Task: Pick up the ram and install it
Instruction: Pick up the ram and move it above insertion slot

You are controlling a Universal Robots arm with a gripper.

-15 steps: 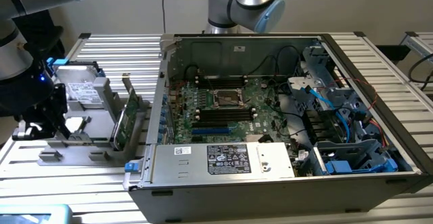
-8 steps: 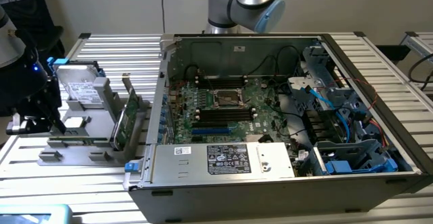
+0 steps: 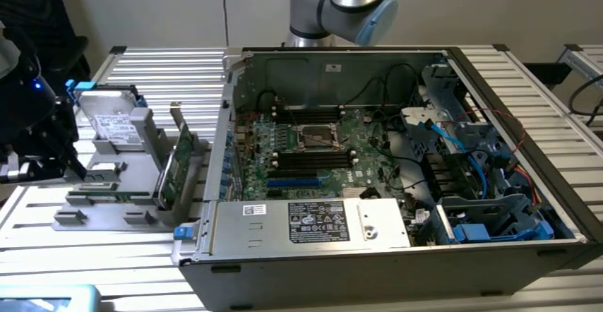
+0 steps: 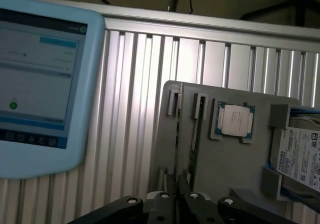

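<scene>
The ram (image 3: 106,198) is a thin green stick set on edge in a slot of the grey holder (image 3: 141,217), at the exterior view's left. From the wrist view the ram (image 4: 193,154) looks like a narrow dark-green strip in the holder (image 4: 225,159). My black gripper (image 3: 38,174) hangs over the holder's outer end, gripping another ram stick. In the wrist view the gripper (image 4: 178,186) has its fingers drawn almost together, with that thin stick between them. The open computer case (image 3: 490,114) lies to the exterior view's right, with dark memory slots (image 3: 311,160) on its motherboard.
The holder also carries a silver hard drive (image 3: 113,121), a taller green expansion card (image 3: 179,164) and a processor chip (image 4: 236,120). A light-blue tablet (image 4: 40,74) lies on the slatted table beside the holder. Cables and drive cages crowd the case's right side.
</scene>
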